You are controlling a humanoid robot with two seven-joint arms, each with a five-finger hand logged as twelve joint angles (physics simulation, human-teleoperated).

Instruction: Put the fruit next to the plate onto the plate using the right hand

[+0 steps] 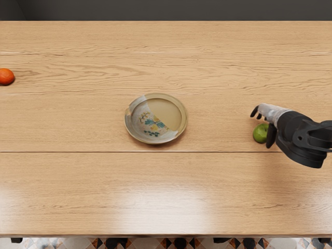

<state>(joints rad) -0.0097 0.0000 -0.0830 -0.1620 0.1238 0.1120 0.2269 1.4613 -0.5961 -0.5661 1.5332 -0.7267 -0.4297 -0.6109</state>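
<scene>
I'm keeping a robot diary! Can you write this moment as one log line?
right robot hand: beside green fruit, grasp unclear | plate: no fruit | orange fruit: far left

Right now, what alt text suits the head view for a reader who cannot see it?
The right hand, open, hovers by a small green fruit near the wooden table's right edge. A round patterned plate sits mid-table; an orange fruit lies far left.

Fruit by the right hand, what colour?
The fruit is green, seen best in the head view, close beside the right hand.
</scene>
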